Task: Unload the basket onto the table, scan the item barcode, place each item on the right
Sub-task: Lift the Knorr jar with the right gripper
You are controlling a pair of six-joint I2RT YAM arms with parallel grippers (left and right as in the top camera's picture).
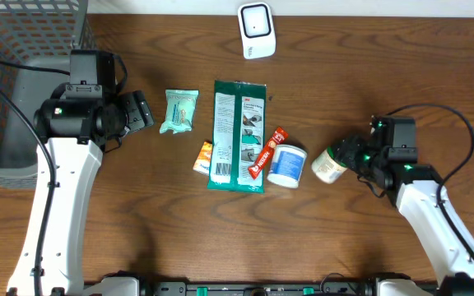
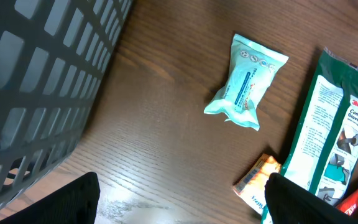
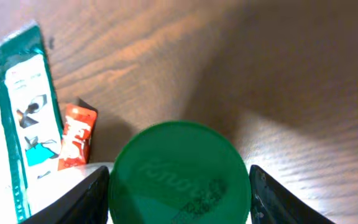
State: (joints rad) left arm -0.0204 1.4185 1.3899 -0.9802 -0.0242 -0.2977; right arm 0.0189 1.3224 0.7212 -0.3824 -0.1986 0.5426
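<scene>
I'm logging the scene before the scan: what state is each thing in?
left end effector: open, empty.
right end effector: closed on jar.
jar: held tilted, lid on.
tub: on its side, lid on.
wipes pack: lying flat.
pouch: lying flat.
scanner: untouched.

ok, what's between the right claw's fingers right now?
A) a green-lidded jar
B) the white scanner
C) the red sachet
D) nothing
A: in the right wrist view the green-lidded jar fills the gap of the right claw, with its fingers against both sides of the lid. The overhead view also puts the jar at that claw's tip.
</scene>
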